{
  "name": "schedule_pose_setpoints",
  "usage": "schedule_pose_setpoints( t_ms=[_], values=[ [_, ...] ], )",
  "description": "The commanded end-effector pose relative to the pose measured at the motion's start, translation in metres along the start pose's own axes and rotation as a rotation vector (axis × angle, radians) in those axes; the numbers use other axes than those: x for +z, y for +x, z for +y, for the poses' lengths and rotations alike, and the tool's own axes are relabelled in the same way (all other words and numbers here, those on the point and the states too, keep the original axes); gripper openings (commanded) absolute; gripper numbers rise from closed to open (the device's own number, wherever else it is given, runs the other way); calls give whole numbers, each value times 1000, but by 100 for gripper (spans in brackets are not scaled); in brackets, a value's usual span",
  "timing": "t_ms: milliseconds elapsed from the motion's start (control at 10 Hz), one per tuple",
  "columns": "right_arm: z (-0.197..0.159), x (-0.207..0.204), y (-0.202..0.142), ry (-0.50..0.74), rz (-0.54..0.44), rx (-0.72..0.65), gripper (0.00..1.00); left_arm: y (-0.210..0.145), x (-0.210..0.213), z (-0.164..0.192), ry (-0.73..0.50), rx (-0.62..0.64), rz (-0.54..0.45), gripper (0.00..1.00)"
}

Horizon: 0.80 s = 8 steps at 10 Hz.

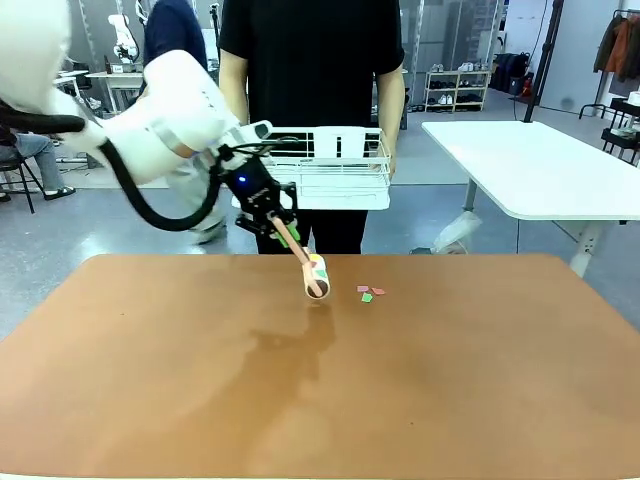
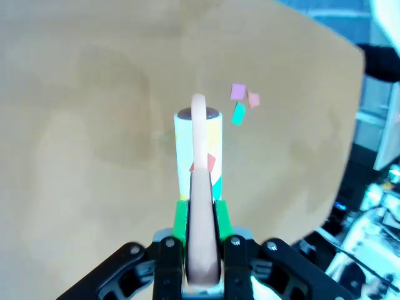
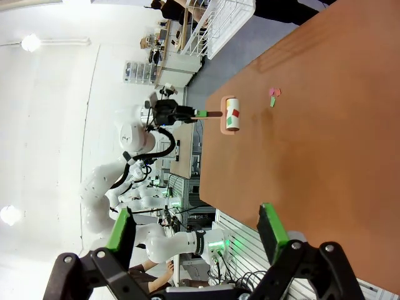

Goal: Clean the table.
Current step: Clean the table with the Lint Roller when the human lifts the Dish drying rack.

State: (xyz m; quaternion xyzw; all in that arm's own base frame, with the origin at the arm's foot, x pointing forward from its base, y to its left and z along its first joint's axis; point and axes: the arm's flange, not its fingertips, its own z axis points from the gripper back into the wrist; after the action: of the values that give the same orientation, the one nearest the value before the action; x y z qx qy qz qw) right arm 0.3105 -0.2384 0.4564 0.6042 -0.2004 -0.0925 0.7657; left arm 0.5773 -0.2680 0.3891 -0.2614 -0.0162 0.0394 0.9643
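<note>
Terracotta table (image 1: 300,400): lint roller (image 1: 316,277) head held above its far middle, just left of three small paper scraps (image 1: 368,293). Left gripper (image 1: 283,232) clamped on the roller's peach handle, above the tabletop. Right gripper (image 3: 195,224) fingers spread wide, holding nothing.

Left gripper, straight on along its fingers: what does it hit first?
The lint roller in the left gripper leads that line; its head would meet the table first, and looks at or near the top, depth unclear. The paper scraps lie just beyond, slightly off-line.
</note>
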Motion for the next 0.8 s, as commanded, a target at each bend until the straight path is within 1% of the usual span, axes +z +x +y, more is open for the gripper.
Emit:
schedule_pose_setpoints(
  t_ms=[0,300,400,600,700],
  values=[
    [4,0,-2,13,-3,3,100,28,-10,-17,38,9,17,21],
    [4,0,-2,13,-3,3,100,33,-28,-26,61,-20,50,21],
    [4,0,-2,13,-3,3,100,35,-32,-29,39,-38,77,21],
    [4,0,-2,13,-3,3,100,38,-37,-34,45,-73,69,21],
    [4,0,-2,13,-3,3,100,41,-42,-36,60,-75,80,21]
  ],
)
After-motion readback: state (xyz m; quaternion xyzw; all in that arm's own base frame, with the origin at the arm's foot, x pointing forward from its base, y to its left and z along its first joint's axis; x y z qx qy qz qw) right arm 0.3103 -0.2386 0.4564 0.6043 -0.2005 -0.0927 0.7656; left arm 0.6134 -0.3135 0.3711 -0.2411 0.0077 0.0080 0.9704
